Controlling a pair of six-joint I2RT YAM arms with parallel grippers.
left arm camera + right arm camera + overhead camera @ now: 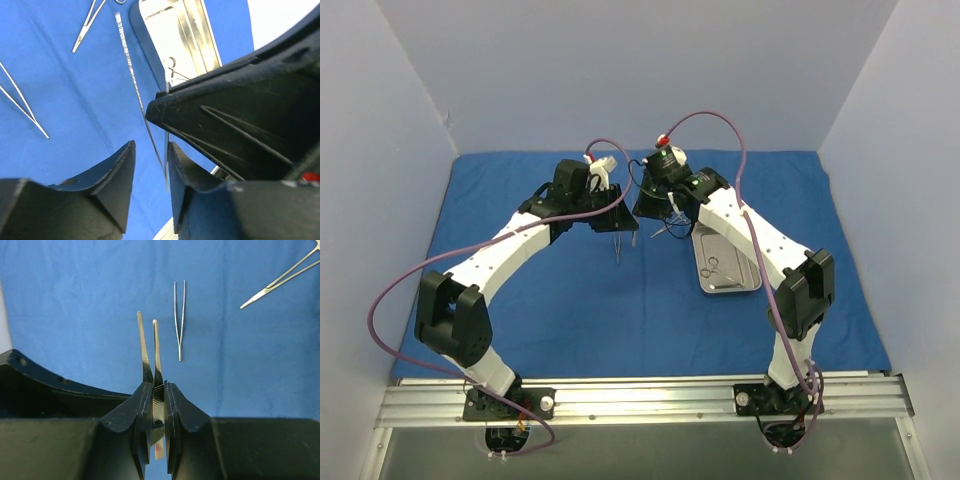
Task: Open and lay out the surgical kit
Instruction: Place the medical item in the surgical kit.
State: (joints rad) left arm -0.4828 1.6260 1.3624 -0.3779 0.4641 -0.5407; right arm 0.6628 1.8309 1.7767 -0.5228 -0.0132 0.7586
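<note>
The deep-blue drape (570, 300) lies spread flat over the table. On it at the right stands the steel tray (738, 283), with one ring-handled instrument (717, 268) inside. My right gripper (156, 390) is shut on a pair of tweezers (148, 347), whose serrated tips point away from it above the cloth. My left gripper (151, 160) is open around the same tweezers (131, 70). The thin steel runs close along its right finger (182, 175), with a gap to the left finger (120, 175). Both grippers meet mid-table (635, 215).
A second pair of tweezers (179, 325) lies on the drape ahead of the right gripper, and a scissor-like instrument (280, 285) lies further right. In the left wrist view, another instrument (87, 25) and the tray (200, 40) sit beyond the jaws. Light walls enclose the table.
</note>
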